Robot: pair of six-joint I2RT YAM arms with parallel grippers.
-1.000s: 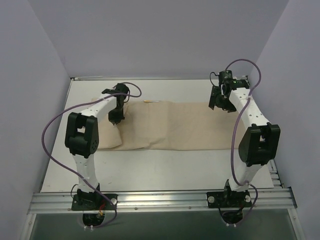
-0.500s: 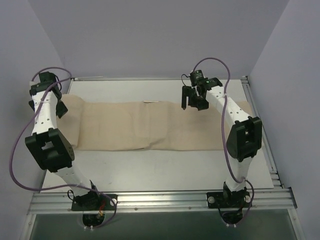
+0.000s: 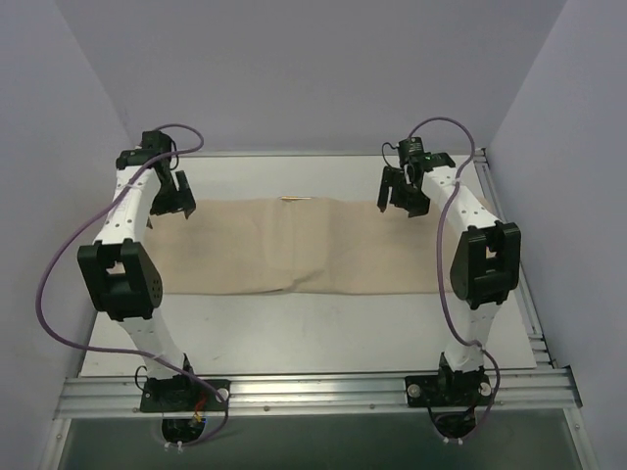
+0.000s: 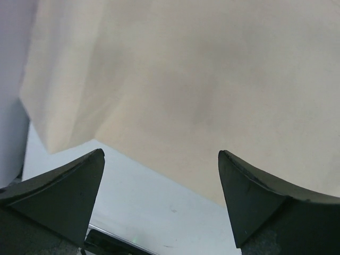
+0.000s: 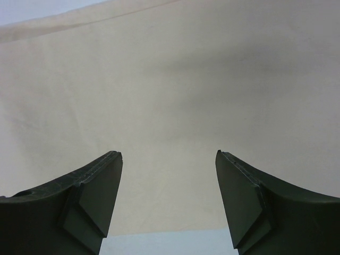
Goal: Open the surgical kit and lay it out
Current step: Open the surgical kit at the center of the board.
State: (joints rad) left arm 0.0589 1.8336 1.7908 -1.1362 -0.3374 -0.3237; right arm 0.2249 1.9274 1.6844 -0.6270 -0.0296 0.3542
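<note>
The surgical kit shows only as its beige cloth wrap (image 3: 313, 245), spread flat in a long strip across the table. My left gripper (image 3: 176, 208) hangs open over the cloth's far left corner. In the left wrist view the cloth (image 4: 186, 79) fills the upper part, and the left gripper (image 4: 161, 159) has nothing between its fingers. My right gripper (image 3: 397, 208) is open above the cloth's far right part. In the right wrist view the cloth (image 5: 170, 79) lies under the empty right gripper (image 5: 169, 159). Whatever is under the cloth is hidden.
A thin yellowish stick (image 3: 297, 199) lies at the cloth's far edge. White table (image 3: 294, 333) shows in front of the cloth, bounded by a metal rail (image 3: 313, 392) at the near edge. Purple walls (image 3: 59, 147) close in on the left, back and right.
My left gripper pulled the folded left flap out to the left, then opened and let it go, and now sits over the far left corner. The right arm shifted left, then partly back.
</note>
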